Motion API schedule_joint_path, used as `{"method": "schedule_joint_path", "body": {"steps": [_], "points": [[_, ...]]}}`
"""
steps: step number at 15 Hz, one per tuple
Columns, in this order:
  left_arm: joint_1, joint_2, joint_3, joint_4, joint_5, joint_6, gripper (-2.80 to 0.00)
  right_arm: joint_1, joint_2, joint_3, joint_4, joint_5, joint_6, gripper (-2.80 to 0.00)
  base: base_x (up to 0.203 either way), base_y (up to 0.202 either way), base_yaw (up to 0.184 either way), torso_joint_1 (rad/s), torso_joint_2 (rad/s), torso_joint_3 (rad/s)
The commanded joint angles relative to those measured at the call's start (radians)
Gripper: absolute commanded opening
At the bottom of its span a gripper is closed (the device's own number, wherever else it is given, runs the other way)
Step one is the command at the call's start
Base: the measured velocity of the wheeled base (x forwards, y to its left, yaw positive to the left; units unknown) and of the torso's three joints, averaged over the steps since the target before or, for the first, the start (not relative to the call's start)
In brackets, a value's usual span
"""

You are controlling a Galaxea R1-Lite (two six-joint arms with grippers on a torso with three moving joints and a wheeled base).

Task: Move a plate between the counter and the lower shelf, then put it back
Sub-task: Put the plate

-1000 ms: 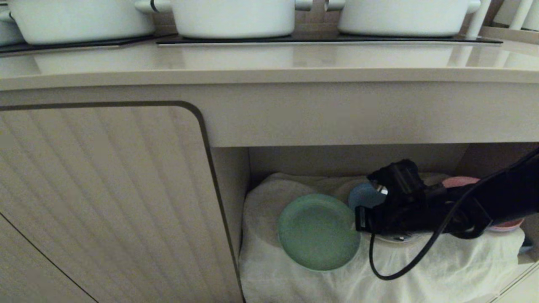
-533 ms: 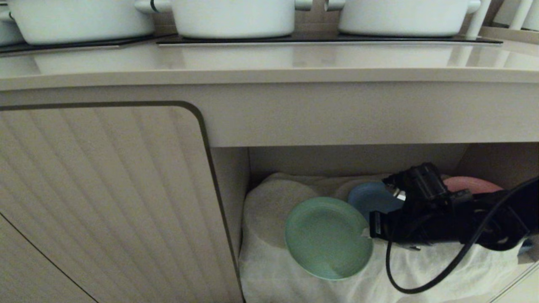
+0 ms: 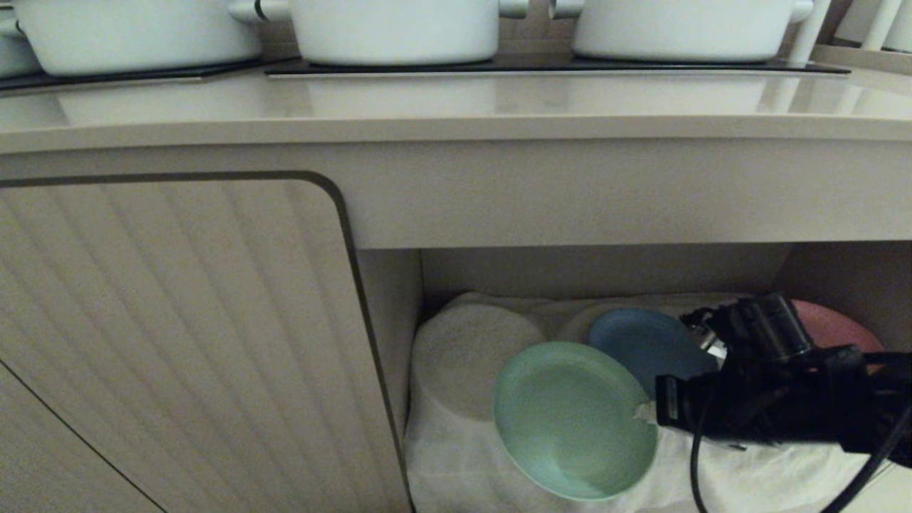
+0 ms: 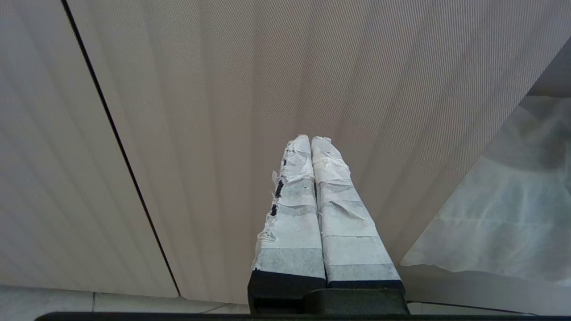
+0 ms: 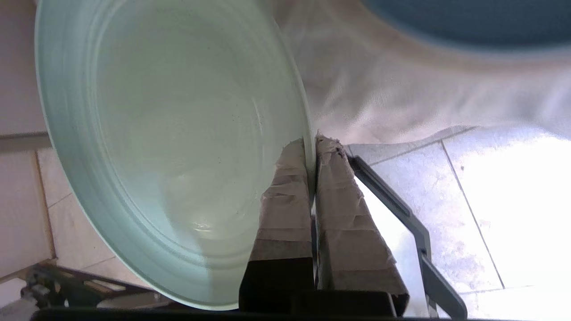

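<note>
My right hand (image 3: 645, 412) is clenched on the right rim of the round mint-green matte plate (image 3: 570, 420). In the right wrist view my two taped fingers (image 5: 285, 200) pinch that thin rim between them, one on the plate's face and one behind it. The plate is tilted, its face turned up and outward, at the front of the lower shelf (image 3: 605, 267), a beige-walled cubby lined with a soft off-white cloth (image 3: 463, 356); whether its low edge touches the cloth I cannot tell. Just behind it a round blue plate (image 3: 645, 342) lies on the cloth, and a pink plate (image 3: 833, 324) shows farther right, partly hidden by my black arm.

Above the cubby runs the long smooth beige bench (image 3: 456, 107) with its thick front edge, carrying white pots (image 3: 395, 28) on black glass hob panels.

My left hand (image 4: 311, 142) hangs idle in front of the ribbed beige cabinet door (image 4: 200, 111), its taped fingers pressed together on nothing.
</note>
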Motion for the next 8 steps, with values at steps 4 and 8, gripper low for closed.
{"method": "schedule_joint_path", "body": {"steps": [4,8], "points": [[0.000,0.000,0.000,0.000,0.001,-0.001,-2.80,-0.007,-0.115,0.082,0.000,0.003,0.004,-2.80,0.000,0.000,0.000,0.000,0.00,0.000],[0.000,0.000,0.000,0.000,0.001,-0.001,-2.80,-0.036,-0.191,0.156,0.001,0.003,0.004,-2.80,0.000,0.000,0.000,0.000,0.00,0.000]]}}
